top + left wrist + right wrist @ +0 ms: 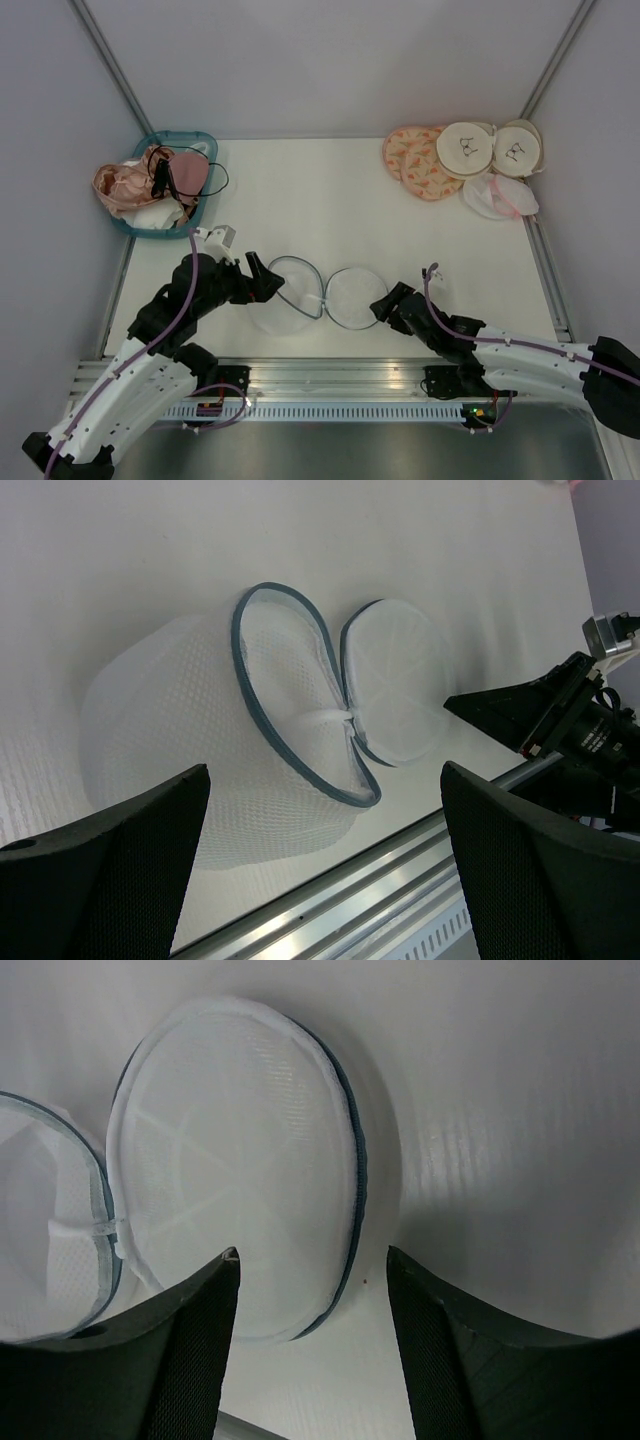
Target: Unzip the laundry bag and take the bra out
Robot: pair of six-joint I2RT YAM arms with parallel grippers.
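Two end effectors: left end effector (268,280) spread wide, right end effector (312,1256) jaws apart, neither gripping anything.
Laundry bag (290,295): unzipped, lying on the table (330,200) between both end effectors.
Lid (230,1160): flipped flat to the bag's right, still joined at the rim.
Left end effector: at the bag's left side.
Right end effector: over the lid's right edge.
Teal basket (135,228): far left of the bag, holding bras.

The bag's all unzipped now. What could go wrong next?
The right end effector hangs open over the flat lid; closing there might pinch only thin mesh or scrape the table. The left end effector, open beside the soft laundry bag, could nudge it and squash it out of shape.
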